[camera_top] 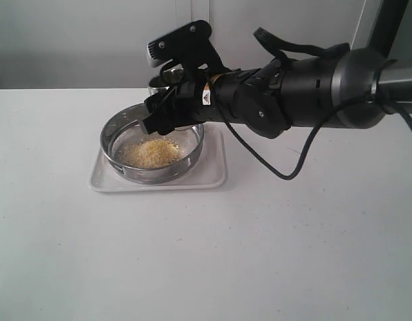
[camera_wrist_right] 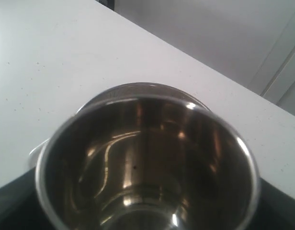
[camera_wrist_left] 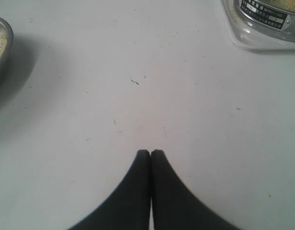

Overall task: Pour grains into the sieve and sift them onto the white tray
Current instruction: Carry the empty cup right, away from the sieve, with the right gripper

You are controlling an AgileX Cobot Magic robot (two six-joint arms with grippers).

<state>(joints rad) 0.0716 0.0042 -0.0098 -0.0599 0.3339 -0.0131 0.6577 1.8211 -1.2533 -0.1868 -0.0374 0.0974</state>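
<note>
Steel cup (camera_wrist_right: 147, 163) looks empty, with the right hand (camera_top: 167, 100) gripping it over the sieve (camera_top: 111, 137) and the left hand (camera_wrist_left: 150, 154) pinched closed. Grains (camera_top: 151, 152) are piled on the mesh, and the sieve sits in the white tray (camera_top: 213, 175). I'd shake gently and stay centred over the tray.

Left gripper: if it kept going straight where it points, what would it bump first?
Probably just the bare table. The left gripper aims between the steel bowl and the white tray, though depth is unclear.
</note>
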